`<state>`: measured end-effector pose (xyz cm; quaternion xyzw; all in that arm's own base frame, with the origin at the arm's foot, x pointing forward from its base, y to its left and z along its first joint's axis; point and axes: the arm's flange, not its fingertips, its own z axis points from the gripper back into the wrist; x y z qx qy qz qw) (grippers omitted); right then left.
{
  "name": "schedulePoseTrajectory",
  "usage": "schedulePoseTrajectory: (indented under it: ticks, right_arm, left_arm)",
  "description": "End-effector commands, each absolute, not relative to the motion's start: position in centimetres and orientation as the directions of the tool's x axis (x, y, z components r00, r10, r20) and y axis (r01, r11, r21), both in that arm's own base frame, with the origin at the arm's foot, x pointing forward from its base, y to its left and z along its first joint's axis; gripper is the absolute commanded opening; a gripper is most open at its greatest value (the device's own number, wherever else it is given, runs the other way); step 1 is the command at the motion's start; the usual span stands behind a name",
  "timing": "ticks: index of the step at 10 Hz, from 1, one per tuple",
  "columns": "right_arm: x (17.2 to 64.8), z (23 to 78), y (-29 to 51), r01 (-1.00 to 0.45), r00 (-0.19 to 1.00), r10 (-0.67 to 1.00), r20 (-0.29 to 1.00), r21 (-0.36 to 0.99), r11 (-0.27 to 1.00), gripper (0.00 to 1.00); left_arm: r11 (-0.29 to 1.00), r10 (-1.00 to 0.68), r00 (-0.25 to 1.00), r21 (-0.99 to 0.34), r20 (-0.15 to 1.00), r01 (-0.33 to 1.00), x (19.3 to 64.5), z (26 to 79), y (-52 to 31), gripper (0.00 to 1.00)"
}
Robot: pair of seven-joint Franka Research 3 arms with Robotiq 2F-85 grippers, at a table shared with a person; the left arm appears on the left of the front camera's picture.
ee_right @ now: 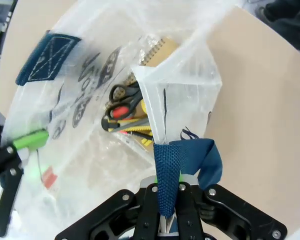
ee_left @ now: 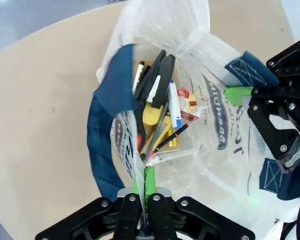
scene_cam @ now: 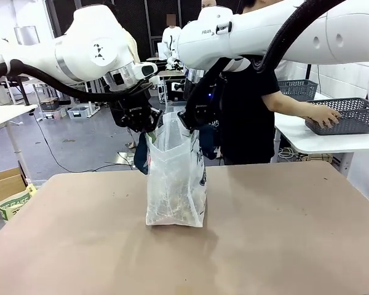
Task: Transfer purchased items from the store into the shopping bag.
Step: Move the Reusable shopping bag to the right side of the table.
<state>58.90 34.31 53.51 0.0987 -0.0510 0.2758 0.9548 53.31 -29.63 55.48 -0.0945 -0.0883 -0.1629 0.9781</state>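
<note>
The left gripper (scene_cam: 141,125) and right gripper (scene_cam: 187,123) each pinch the bag (scene_cam: 175,184) at its rim; scissors (ee_left: 164,72) lie inside. Behind, a person's hand (scene_cam: 324,114) rests on a basket (scene_cam: 350,114).

The shopping bag (scene_cam: 175,178) stands on the table (scene_cam: 283,233) at frame centre, left gripper (scene_cam: 149,127) at its upper-left rim, right gripper (scene_cam: 186,125) at its upper-right, scissors (ee_left: 160,75) and pens (ee_left: 174,102) inside, a basket (scene_cam: 350,117) at the right edge behind.

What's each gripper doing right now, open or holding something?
Left gripper: closed, pinching the shopping bag by its rim.
Right gripper: closed on the bag's navy strap handle.
</note>
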Motion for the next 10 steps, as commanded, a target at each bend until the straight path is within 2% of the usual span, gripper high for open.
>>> schedulePoseTrajectory:
  ticks: [1,3,7,10]
  right_arm:
    - [58.7,53.4,34.0,-0.565,0.823,0.543,0.167,0.151,0.811,0.00]
    - [59.0,53.4,34.3,-0.536,0.843,0.516,0.150,0.161,0.829,0.00]
    - [59.4,52.8,35.7,-0.457,0.889,0.432,0.152,0.231,0.859,0.00]
    - [59.1,53.1,36.5,-0.394,0.918,0.372,0.137,0.227,0.890,0.00]
  left_arm:
    - [0.922,-0.298,0.928,-0.184,0.222,0.340,53.7,55.6,-29.1,0.00]
    - [0.929,-0.303,0.932,-0.155,0.200,0.335,53.2,55.4,-29.8,0.00]
    - [0.930,-0.297,0.925,-0.146,0.238,0.336,53.2,54.7,-31.9,0.00]
    - [0.925,-0.311,0.919,-0.145,0.241,0.351,53.2,54.6,-32.4,0.00]
